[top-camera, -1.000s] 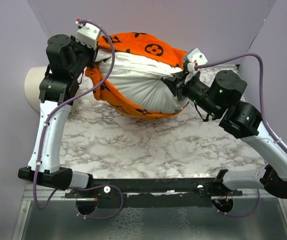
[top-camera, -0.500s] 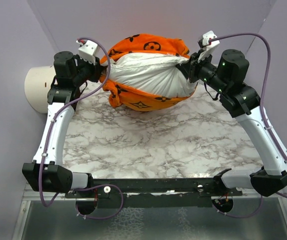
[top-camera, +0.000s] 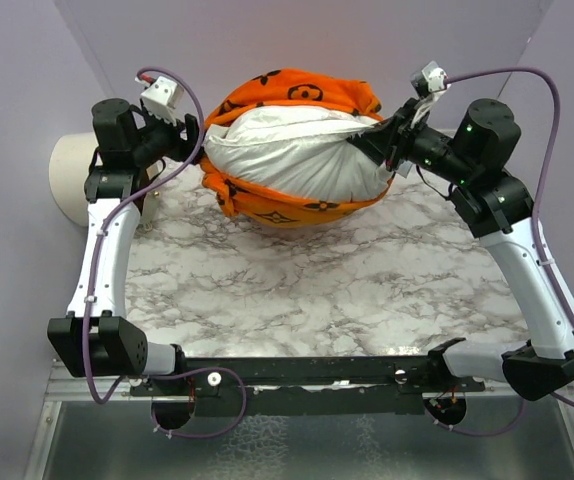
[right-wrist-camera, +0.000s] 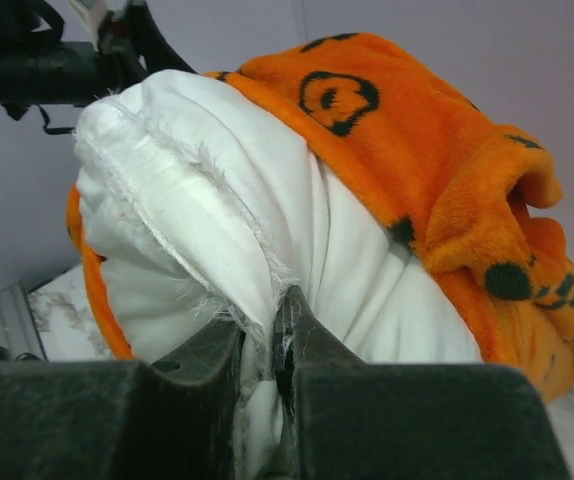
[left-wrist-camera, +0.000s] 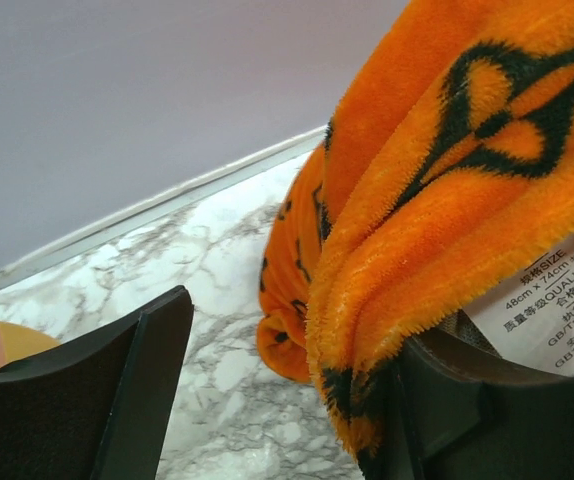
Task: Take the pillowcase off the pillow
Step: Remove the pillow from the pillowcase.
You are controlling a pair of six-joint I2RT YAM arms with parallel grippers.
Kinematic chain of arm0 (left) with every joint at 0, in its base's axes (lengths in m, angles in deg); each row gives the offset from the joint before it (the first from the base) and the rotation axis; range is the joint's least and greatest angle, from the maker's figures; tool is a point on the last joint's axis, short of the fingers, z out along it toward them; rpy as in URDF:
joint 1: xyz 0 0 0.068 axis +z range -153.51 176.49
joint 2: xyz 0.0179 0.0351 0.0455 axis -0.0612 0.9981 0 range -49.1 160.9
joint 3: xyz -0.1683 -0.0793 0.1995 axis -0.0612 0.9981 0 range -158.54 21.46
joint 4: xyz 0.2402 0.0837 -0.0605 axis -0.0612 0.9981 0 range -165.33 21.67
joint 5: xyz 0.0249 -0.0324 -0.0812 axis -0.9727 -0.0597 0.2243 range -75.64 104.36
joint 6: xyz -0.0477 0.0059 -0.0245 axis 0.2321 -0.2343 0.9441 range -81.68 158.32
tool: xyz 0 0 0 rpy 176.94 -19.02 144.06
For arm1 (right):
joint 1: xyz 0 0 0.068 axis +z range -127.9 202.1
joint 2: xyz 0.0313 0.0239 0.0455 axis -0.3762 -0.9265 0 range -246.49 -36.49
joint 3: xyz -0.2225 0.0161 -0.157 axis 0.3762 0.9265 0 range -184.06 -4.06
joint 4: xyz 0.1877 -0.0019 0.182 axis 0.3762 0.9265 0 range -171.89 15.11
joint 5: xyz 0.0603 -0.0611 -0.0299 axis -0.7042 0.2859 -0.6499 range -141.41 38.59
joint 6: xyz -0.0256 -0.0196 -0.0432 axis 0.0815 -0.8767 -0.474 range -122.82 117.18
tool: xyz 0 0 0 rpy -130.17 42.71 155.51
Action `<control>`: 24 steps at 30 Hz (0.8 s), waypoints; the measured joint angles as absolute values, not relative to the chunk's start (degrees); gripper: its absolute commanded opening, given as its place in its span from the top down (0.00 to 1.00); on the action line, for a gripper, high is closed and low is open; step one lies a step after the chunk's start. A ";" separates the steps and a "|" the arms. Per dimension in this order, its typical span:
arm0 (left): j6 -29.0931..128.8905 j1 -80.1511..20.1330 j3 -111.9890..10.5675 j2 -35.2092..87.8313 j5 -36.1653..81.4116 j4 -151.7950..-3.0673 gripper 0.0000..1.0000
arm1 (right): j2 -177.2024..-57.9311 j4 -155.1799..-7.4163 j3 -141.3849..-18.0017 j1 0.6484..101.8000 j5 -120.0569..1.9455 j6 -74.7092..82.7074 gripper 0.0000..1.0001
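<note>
The white pillow (top-camera: 292,150) hangs above the back of the table, half out of the orange pillowcase (top-camera: 297,95), which wraps its far side and underside. My right gripper (top-camera: 377,140) is shut on the pillow's right end; the right wrist view shows its jaws (right-wrist-camera: 267,310) pinching a frayed white seam of the pillow (right-wrist-camera: 197,170), with the pillowcase (right-wrist-camera: 407,130) behind. My left gripper (top-camera: 189,135) sits at the bundle's left end. In the left wrist view it (left-wrist-camera: 292,330) is open, and the pillowcase (left-wrist-camera: 437,200) edge with a printed tag (left-wrist-camera: 552,300) drapes over its right finger.
A cream cylinder (top-camera: 67,175) lies at the left edge beside the left arm. The marble table (top-camera: 317,290) stretches in front of the bundle. Purple walls close in at the back and both sides.
My left gripper has opened and let go of the pillowcase edge. My right arm swung toward the back right, carrying the pillow end along and stretching the bundle.
</note>
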State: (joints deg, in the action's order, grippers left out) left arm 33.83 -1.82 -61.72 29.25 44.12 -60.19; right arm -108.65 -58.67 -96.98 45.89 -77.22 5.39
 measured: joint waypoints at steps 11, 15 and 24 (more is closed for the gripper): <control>42.42 -1.86 -72.71 29.03 57.34 -52.87 0.28 | -112.71 -71.19 -101.55 43.72 -95.86 19.58 0.99; 42.35 -2.89 -76.84 30.26 56.38 -50.38 0.17 | -119.14 -66.93 -111.85 43.64 -91.60 19.77 0.99; 40.62 -2.30 -110.11 42.02 34.28 -42.31 0.01 | -123.79 -57.03 -122.12 43.94 -70.90 16.60 0.99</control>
